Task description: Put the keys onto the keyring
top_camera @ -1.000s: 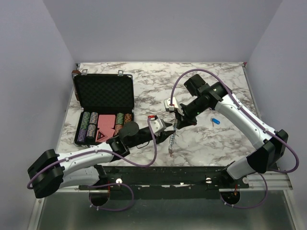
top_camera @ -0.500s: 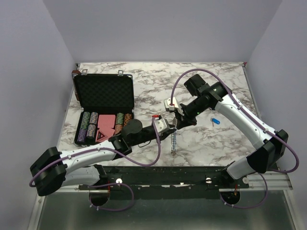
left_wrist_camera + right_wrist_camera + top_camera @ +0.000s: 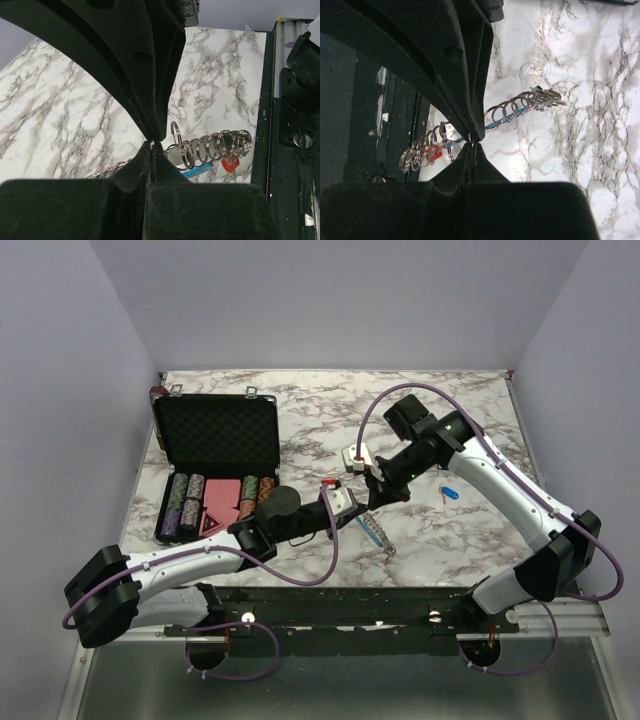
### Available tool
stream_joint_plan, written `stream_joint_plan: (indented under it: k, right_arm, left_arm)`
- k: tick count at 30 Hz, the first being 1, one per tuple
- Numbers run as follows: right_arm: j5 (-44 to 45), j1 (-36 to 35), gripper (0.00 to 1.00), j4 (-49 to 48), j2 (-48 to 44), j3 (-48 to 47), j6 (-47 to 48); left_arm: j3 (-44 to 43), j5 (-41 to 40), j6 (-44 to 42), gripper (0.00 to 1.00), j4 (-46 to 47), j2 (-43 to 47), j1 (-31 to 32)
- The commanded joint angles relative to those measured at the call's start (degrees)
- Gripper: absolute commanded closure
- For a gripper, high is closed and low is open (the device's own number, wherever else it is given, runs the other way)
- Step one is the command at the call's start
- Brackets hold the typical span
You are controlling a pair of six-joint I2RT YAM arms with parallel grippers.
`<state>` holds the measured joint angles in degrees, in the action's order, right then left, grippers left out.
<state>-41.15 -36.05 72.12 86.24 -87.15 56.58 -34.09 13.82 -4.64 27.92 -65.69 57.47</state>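
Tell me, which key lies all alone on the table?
The blue key, alone on the bare table; the red key sits right by the keyring.

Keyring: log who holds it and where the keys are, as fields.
keyring: slants from the grippers toward the near edge
left gripper: shut on keyring
right gripper: shut on keyring
red key: among the keyring's rings
blue key: loose on table, right of right gripper

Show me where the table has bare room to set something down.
Free: the back strip of the table between case and right arm; the front-right patch past the keyring. Crowded: the middle, where left gripper and right gripper meet.
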Motion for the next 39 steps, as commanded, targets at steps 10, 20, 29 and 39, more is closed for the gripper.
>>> stream_joint_plan:
  k: [10, 20, 29, 39]
  right_arm:
    - [-3.58, 0.01, 0.54, -3.03, -3.09, 0.76, -4.19]
    - [-15.18, 3.27, 0.51, -4.52, -3.00, 3.91, 0.37]
    - [-22.13, 3.27, 0.51, -4.62, -2.65, 6.29, 5.82]
    - [-25.38, 3.36, 0.51, -6.11, -4.06, 8.84, 5.91]
  left_arm:
    - [3.67, -2.67, 2.44, 1.00, 3.01, 4.86, -0.69]
    - [10.00, 0.59, 2.27, 1.00, 9.16, 10.31, -0.78]
    - [13.08, 3.48, 4.29, 1.00, 13.12, 13.04, -1.22]
    - [16.07, 10.17, 14.83, 1.00, 18.40, 15.24, -5.88]
